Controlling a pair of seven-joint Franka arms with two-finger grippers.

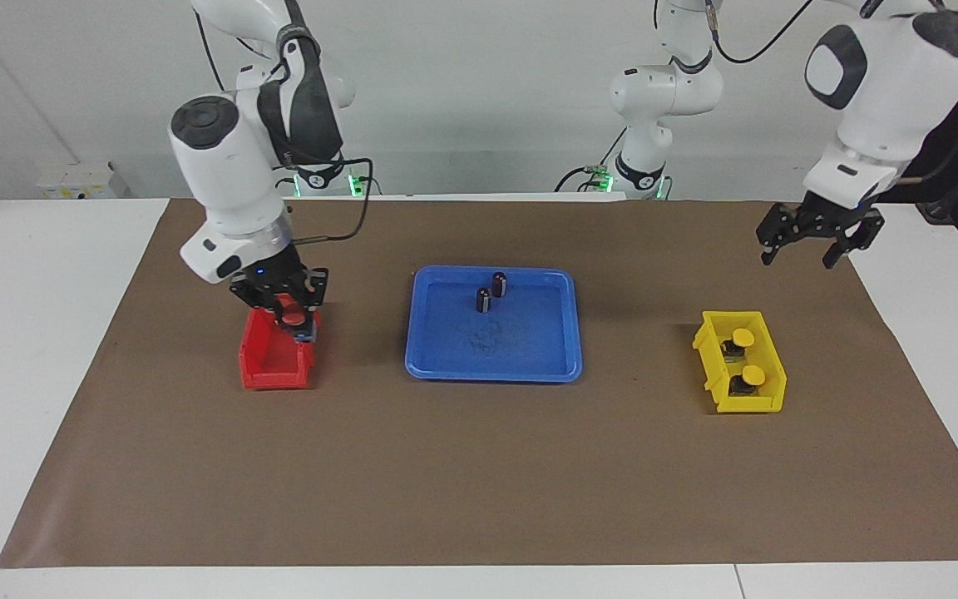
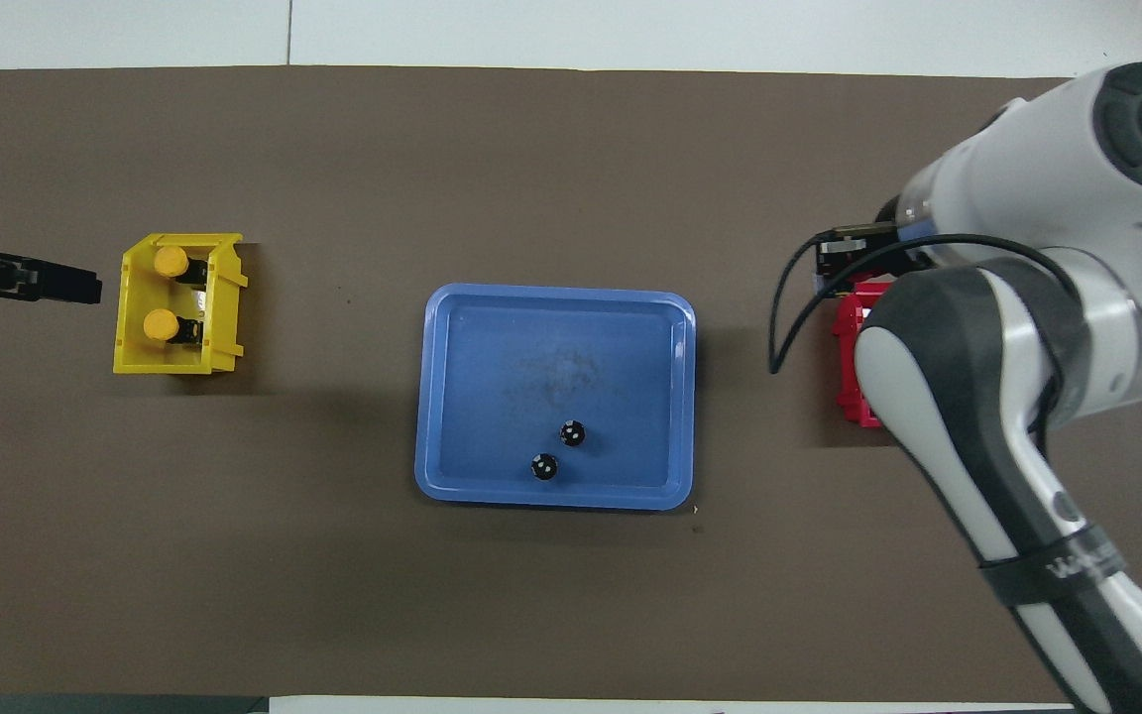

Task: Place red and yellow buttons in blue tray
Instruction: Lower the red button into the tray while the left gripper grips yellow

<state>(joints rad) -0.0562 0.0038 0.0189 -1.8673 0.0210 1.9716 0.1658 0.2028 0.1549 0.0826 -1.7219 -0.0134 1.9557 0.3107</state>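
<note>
My right gripper (image 1: pixel 292 320) is up above the small red bin (image 1: pixel 274 362) and is shut on a red button (image 1: pixel 290 314), of which the round red cap shows between the fingers. The other red button is hidden. In the overhead view the right arm covers most of the red bin (image 2: pixel 854 342). Two yellow buttons (image 1: pixel 743 338) (image 1: pixel 751 377) sit in the small yellow bin (image 1: pixel 758 405), also seen from overhead (image 2: pixel 171 261) (image 2: pixel 161 323). The blue tray (image 1: pixel 529 345) (image 2: pixel 492 397) lies mid-table. My left gripper (image 1: pixel 797 259) (image 2: pixel 46 283) hangs open and empty in the air beside the yellow bin.
Two dark cylinders with silvery bands (image 1: pixel 484 300) (image 1: pixel 499 284) stand in the blue tray near its edge closest to the robots, also seen from overhead (image 2: pixel 544 466) (image 2: pixel 572 433). Brown paper (image 1: pixel 479 482) covers the table.
</note>
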